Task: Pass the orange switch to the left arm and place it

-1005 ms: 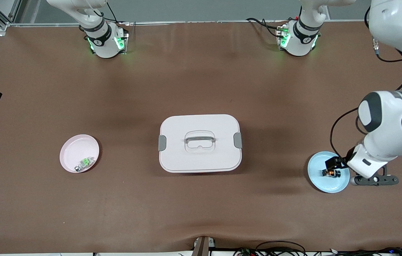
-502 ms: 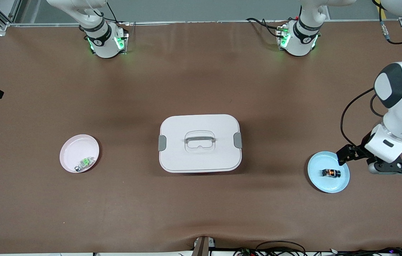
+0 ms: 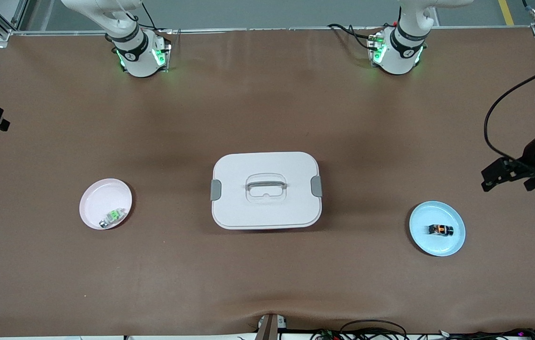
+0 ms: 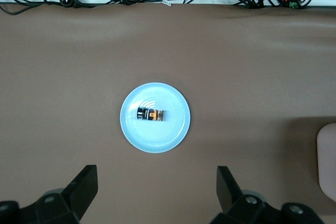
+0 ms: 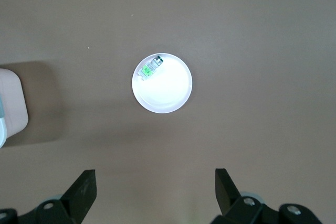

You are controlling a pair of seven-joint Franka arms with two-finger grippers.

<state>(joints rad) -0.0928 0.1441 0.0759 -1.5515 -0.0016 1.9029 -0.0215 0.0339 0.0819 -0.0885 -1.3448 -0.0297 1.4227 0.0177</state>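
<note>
The orange switch [image 3: 440, 230] lies on a blue plate [image 3: 421, 236] toward the left arm's end of the table, with the white box [image 3: 266, 208] sitting between it and the pink plate [image 3: 95, 200], likely as the obstacle to clear. The left gripper [image 4: 156, 195] hangs wide open and empty above the table beside the blue plate, and the right gripper [image 5: 155, 195], equally open and empty, is over the pink plate. The right gripper is partly out of the front view, and the switch's detail is too small to read.
</note>
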